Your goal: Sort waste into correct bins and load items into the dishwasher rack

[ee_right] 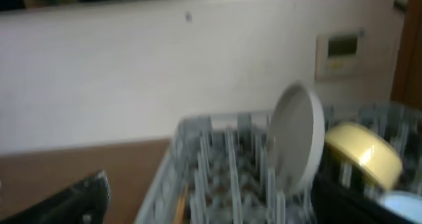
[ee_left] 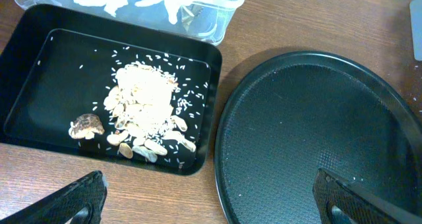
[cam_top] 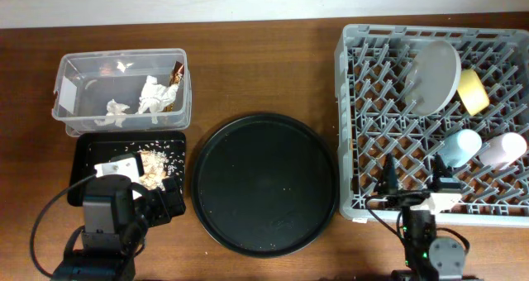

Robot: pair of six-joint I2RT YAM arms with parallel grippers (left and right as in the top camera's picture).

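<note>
The clear tub (cam_top: 66, 74) holds white tissues (cam_top: 151, 95) and a dark brown wrapper (cam_top: 174, 74). The flat black tray (cam_top: 83, 149) in front of it holds brownish food scraps (cam_top: 154, 167), which also show in the left wrist view (ee_left: 145, 99). The grey rack (cam_top: 343, 107) holds the plate (cam_top: 436, 74) on edge, the yellow bowl (cam_top: 473, 91), the light blue cup (cam_top: 459, 146) and the pink cup (cam_top: 502, 149). My left gripper (cam_top: 165, 205) is open and empty at the black tray's front right corner. My right gripper (cam_top: 413, 183) is open and empty at the rack's front edge.
A big round black tray (cam_top: 266, 183) with a few crumbs lies between the bins and the rack. In the right wrist view the plate (ee_right: 297, 138) and yellow bowl (ee_right: 362, 151) stand in the rack (ee_right: 224, 165), with a pale wall behind.
</note>
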